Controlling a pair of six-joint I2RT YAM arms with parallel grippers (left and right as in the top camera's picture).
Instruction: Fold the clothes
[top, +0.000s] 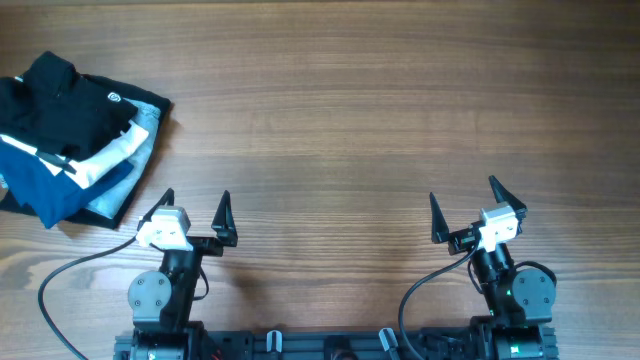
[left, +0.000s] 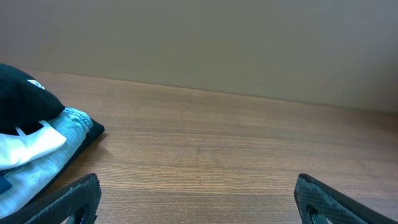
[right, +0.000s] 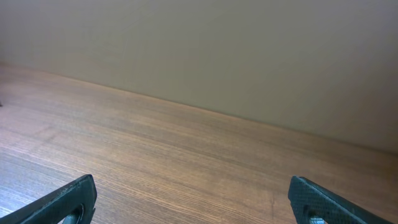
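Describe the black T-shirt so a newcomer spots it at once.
On the wooden table, look to the heap of clothes beyond the left gripper. The soft black T-shirt lies on top of it. Unlike the white garment and blue garment beneath, it is plain black with a small round white logo.

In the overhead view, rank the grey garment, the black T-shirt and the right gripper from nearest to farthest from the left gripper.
1. The grey garment, just ahead-left of the left gripper.
2. The black T-shirt, farther back toward the far-left corner.
3. The right gripper, across the table on the right side.
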